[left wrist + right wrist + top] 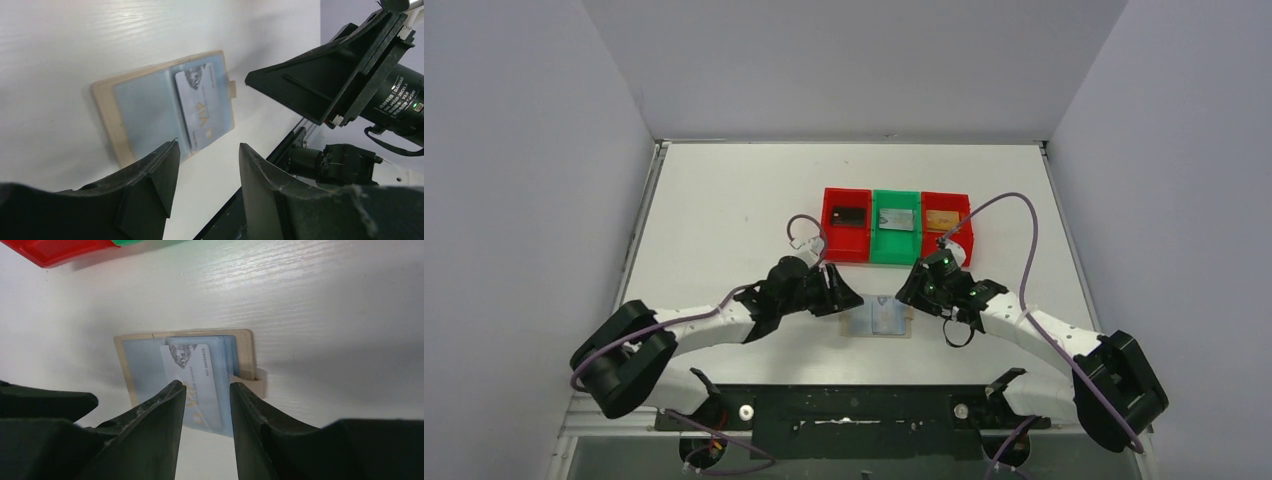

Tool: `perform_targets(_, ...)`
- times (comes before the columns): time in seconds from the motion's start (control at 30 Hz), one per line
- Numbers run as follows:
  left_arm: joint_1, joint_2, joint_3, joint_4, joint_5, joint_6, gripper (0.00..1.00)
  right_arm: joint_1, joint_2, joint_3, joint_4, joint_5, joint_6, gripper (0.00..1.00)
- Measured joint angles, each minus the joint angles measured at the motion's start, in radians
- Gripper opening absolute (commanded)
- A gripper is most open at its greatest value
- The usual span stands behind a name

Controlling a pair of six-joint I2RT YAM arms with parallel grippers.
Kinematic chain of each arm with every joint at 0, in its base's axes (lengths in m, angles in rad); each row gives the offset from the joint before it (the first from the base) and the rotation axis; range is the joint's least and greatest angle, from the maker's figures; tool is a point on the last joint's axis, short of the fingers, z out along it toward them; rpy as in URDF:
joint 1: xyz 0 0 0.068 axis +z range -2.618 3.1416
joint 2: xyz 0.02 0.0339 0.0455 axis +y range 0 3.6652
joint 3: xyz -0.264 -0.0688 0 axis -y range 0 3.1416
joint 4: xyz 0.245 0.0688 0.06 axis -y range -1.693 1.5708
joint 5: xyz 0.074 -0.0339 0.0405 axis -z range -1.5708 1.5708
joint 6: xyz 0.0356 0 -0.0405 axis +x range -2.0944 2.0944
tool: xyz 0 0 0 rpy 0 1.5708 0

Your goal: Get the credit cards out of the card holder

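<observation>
1. Card holder [137,365] lies open on table [724,200], near middle of near edge, pale-blue panels up.
2. Silver credit card [197,107] sits askew on tab-side panel and reads "VIP" in gold.
3. Left end effector [207,147] and right end effector [206,385] both have fingers spread, empty, one at each side.

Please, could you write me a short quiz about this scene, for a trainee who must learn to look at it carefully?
1. True or false: the card holder lies open on the table.
2. Choose one: what lies in the green tray? A nothing; B a grey card; C a coin.
3. Short answer: which word is printed in large letters on the pale card that sits in the card holder?

Key: 1 true; 2 B; 3 VIP.
</observation>
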State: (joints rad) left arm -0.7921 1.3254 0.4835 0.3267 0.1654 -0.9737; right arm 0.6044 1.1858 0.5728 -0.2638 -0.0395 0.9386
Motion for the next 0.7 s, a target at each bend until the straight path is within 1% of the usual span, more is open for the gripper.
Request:
perform_targets(0.17,-0.001,0.171,0.063,0.130,0.103,-0.019,0.46,-0.003,-0.005,-0.007,0.006,-0.023,0.002,0.35)
perform_targets(0.33,-0.001,0.277,0.065,0.224,0.171,-0.059,0.44,-0.008,-0.005,-0.032,0.024,-0.051,0.008,0.30)
perform_targets(0.47,-0.001,0.323,0.065,0.268,0.196,-0.081,0.44,-0.008,0.010,-0.035,0.048,-0.084,0.006,0.27)
perform_targets(0.7,-0.001,0.339,0.065,0.311,0.207,-0.097,0.44,-0.008,0.085,-0.040,0.101,-0.127,-0.007,0.24)
